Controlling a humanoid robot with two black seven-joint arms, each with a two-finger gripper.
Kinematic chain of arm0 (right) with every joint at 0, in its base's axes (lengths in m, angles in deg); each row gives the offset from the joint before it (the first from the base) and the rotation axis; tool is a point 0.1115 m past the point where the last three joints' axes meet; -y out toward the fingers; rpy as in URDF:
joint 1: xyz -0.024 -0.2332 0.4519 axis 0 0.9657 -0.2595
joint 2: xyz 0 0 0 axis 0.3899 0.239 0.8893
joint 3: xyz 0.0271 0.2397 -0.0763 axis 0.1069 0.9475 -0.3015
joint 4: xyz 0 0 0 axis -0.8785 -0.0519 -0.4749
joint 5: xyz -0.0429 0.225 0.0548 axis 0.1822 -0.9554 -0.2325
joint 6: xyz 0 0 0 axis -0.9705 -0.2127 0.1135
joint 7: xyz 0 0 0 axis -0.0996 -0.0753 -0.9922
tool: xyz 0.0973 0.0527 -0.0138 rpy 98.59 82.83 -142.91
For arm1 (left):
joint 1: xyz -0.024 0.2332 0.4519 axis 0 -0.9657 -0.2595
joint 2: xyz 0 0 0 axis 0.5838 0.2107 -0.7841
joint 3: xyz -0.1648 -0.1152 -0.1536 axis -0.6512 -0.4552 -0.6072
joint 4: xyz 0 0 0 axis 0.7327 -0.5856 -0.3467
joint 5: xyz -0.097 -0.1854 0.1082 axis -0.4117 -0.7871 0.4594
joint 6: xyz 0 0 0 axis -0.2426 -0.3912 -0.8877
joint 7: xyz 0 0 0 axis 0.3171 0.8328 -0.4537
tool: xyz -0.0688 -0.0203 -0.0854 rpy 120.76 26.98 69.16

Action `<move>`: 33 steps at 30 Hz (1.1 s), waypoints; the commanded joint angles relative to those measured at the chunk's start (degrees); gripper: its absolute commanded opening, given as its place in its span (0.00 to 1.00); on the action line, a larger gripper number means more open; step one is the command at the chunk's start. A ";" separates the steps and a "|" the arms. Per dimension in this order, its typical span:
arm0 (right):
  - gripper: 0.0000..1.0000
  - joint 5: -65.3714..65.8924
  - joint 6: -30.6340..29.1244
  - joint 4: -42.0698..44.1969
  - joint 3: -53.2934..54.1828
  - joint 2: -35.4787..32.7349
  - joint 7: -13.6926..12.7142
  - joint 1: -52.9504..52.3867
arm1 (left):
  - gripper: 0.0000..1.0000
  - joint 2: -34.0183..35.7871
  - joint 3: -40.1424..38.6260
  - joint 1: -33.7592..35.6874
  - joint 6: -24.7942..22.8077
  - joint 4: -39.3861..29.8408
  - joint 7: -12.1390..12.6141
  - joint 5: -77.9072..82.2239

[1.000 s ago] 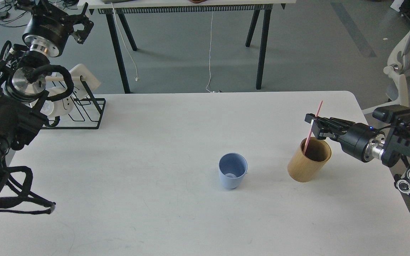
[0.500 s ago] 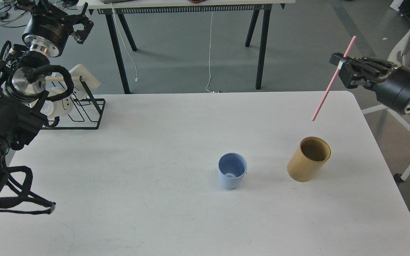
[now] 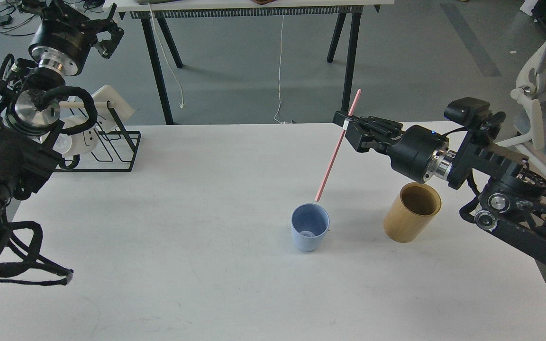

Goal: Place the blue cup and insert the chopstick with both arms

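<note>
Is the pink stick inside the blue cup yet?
Not yet. The pink stick hangs tilted in the right gripper, its lower tip just above the blue cup rim.

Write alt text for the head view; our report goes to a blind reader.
The right gripper holds a pink chopstick tilted, its lower tip just above the upright blue cup on a white table. A tan holder stands right of the cup; the left gripper is raised.

The left pincer (image 3: 107, 29) is dark and small, fingers indistinct; its arm is cut off.
</note>
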 commanded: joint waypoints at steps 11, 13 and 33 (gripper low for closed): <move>0.01 0.74 0.64 6.11 -2.86 6.11 0.44 2.31 | 0.99 -0.33 0.09 0.80 0.00 -0.62 0.03 -0.06; 0.01 0.74 1.17 6.99 -2.86 7.17 0.62 2.31 | 0.99 -0.24 0.09 0.71 0.00 -0.62 0.03 -0.06; 0.60 0.13 1.70 6.73 -1.46 8.76 0.88 4.24 | 0.99 -0.07 -0.26 0.10 0.00 -0.53 -0.06 -0.06</move>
